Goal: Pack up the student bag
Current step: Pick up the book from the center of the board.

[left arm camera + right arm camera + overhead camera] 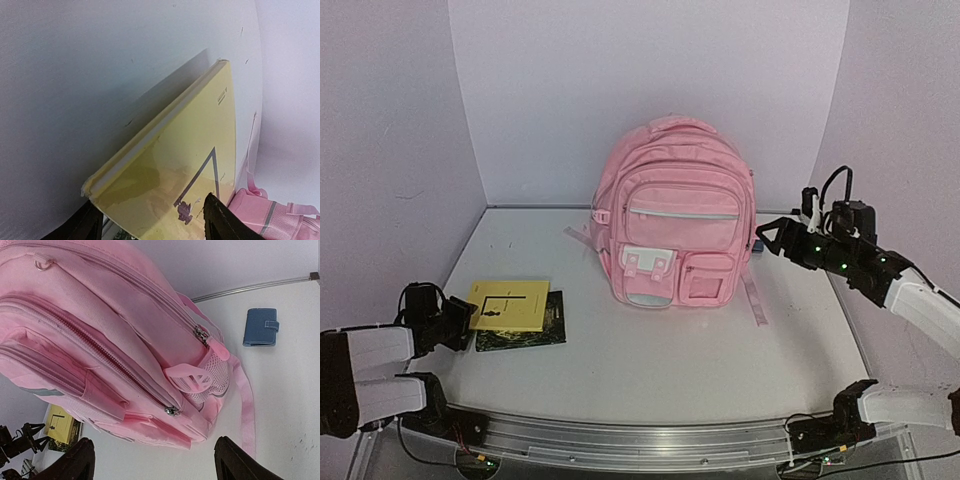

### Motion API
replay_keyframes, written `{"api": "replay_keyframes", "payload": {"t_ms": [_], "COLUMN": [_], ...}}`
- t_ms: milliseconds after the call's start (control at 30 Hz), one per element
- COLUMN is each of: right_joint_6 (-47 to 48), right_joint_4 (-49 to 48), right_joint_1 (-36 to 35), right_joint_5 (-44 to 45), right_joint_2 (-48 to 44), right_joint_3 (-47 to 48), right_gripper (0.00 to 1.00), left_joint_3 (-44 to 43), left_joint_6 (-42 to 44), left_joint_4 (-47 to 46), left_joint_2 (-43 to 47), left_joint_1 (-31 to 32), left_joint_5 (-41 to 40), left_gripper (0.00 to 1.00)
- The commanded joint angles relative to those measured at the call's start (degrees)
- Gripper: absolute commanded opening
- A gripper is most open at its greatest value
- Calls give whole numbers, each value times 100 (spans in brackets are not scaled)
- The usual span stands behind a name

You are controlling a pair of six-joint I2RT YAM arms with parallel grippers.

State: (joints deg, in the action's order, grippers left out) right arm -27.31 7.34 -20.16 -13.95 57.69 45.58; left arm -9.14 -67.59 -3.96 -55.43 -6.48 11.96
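The student bag (675, 215) is a large pink backpack standing upright at the middle back of the table, its zips shut. It also shows in the right wrist view (115, 340) and in a corner of the left wrist view (260, 212). My right gripper (772, 238) hovers open beside the bag's right side, with nothing between its fingers (232, 462). A yellow book (510, 303) lies on a dark book (548, 325) at the left. My left gripper (462, 322) is at the yellow book's (190, 150) left edge, jaws apart on either side of it.
A small blue wallet (260, 327) lies on the table behind the bag's right side, partly hidden in the top view (758, 243). A loose pink strap (755, 295) trails toward the front right. Walls close in the table at the back and both sides.
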Motion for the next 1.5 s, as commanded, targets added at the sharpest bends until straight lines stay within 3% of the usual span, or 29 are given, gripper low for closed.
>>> {"api": "replay_keyframes", "payload": {"t_ms": [0,200,367,467,600,700,833,900,933,1167,1467], "right_joint_6": [-40,-65,-52,-36,-18,34,304,495,543,698,633], "right_joint_4": [-86,-30,67,106,159,216,358,375,369,344,180], "right_joint_1": [19,20,18,17,19,16,19,19,17,5,-553], "right_joint_5": [71,139,174,195,196,144,-169,-395,-480,-1245,-1445], "right_joint_2": [-1,2,-61,-139,-223,-273,-378,-473,-510,-213,133], "right_joint_3": [360,484,548,542,562,616,797,865,891,1374,2138], "right_gripper": [82,82,82,82,82,82,83,97,98,98,98], "left_joint_3": [141,183,120,4,-271,-428,-907,-1350,-1528,-2738,-4152], "left_joint_6": [-3,-40,322,623,1102,1239,1771,2210,2372,2970,3492], "left_joint_4": [-1051,-1619,-1906,-1753,-1270,-1229,-1374,-1195,-1090,-181,547], "left_joint_2": [-390,-794,-547,-181,227,350,414,431,445,602,210], "left_joint_1": [-90,-119,-126,-126,-134,-128,-132,-133,-130,-8,1798], "left_joint_5": [49,-172,-146,-118,18,384,1534,2173,2446,3999,4374], "left_gripper": [65,43,25,11,0,0,0,0,0,0,0]}}
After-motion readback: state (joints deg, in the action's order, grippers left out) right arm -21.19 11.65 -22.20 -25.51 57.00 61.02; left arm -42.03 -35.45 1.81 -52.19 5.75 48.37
